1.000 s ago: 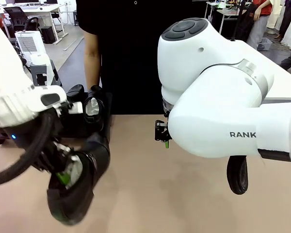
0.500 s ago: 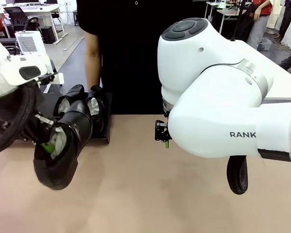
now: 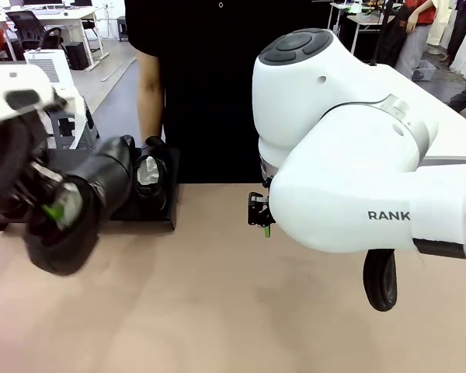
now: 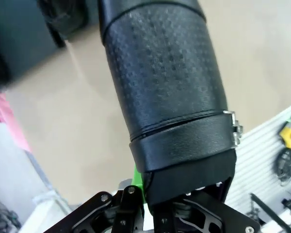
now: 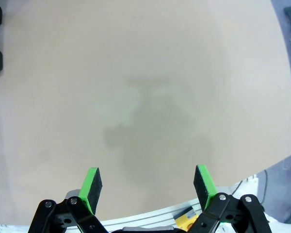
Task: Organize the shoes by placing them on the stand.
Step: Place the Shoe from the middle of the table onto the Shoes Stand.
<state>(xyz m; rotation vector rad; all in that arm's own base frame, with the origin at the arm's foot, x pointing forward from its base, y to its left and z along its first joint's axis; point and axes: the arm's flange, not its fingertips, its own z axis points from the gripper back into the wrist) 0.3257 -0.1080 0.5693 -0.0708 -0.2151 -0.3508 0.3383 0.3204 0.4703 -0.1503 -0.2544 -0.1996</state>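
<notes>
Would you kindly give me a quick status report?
Left gripper shut on a shoe, carried above the table beside the stand. Right gripper open, empty. Two shoes on stand. Nothing blocking.

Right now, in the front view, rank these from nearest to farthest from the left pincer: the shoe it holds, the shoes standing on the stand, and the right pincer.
1. The held shoe, clamped in the left pincer at picture left.
2. The standing shoes, just beyond on the stand, by the person's hand.
3. The right pincer, across the table's middle, under the right arm.
</notes>
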